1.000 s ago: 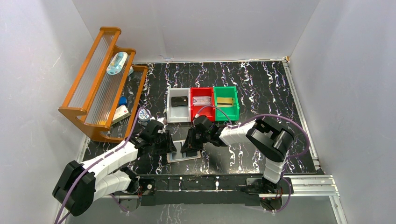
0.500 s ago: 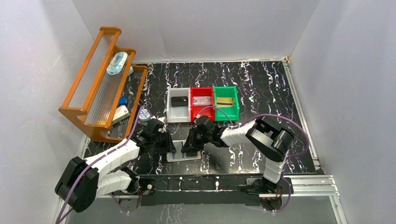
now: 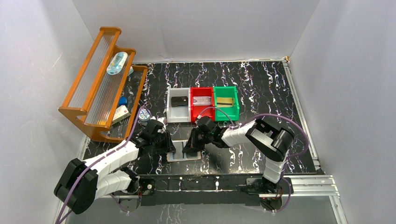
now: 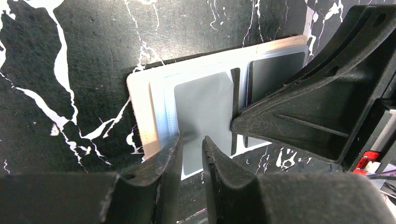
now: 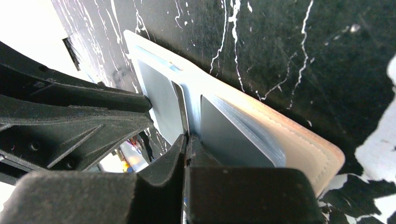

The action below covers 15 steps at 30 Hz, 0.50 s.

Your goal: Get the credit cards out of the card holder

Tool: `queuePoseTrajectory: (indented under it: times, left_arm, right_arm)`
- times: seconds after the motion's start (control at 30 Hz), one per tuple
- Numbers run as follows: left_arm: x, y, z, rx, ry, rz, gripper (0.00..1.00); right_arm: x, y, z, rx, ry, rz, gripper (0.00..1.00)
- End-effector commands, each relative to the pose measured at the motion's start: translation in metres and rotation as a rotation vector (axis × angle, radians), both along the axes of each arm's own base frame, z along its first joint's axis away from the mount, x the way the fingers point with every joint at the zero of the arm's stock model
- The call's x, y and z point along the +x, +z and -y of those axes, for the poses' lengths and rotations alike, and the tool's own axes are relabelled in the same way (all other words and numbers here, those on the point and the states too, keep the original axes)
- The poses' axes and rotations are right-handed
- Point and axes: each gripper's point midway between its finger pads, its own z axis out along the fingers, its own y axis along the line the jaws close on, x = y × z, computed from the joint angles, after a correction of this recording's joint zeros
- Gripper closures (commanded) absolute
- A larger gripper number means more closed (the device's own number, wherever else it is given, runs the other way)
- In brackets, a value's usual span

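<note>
The tan card holder (image 3: 184, 155) lies open on the black marbled table between both arms. The left wrist view shows its pale rim (image 4: 140, 112) and blue pockets. A grey card (image 4: 203, 112) in the left pocket lies within the holder's edges. My left gripper (image 4: 191, 142) stands over that card, its jaws a narrow gap apart. My right gripper (image 5: 187, 140) is shut, its tips at the middle fold of the holder (image 5: 299, 140), next to a second grey card (image 5: 233, 135). In the top view both grippers, left (image 3: 169, 145) and right (image 3: 190, 147), crowd over the holder.
Behind the holder stand a grey bin (image 3: 169, 105) with a dark card, a red bin (image 3: 201, 89) with a pale card and a green bin (image 3: 225, 87) with a yellowish card. A wooden rack (image 3: 100, 84) with small items stands at the far left.
Almost nothing: both grippers stay on the open holder, and the right wrist has shifted very slightly to the right.
</note>
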Motion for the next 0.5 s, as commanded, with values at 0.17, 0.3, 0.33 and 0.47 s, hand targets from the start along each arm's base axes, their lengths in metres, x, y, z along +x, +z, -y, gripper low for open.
queuePoseTrajectory:
  times: [0.17, 0.3, 0.33, 0.47]
  left_arm:
    - [-0.019, -0.015, -0.006, 0.030, -0.040, -0.051, 0.79]
    - [-0.017, -0.013, -0.007, 0.031, -0.047, -0.035, 0.79]
    - [-0.017, -0.013, -0.007, 0.033, -0.048, -0.037, 0.79]
    - [-0.017, -0.010, -0.005, 0.025, -0.050, -0.038, 0.79]
  right_arm:
    - [-0.001, 0.016, 0.016, 0.003, -0.005, 0.067, 0.96]
    - [0.002, 0.017, 0.022, -0.026, -0.022, 0.083, 0.96]
    - [0.002, 0.017, 0.023, -0.025, -0.025, 0.083, 0.96]
    - [0.001, 0.013, 0.028, -0.038, -0.052, 0.065, 0.96]
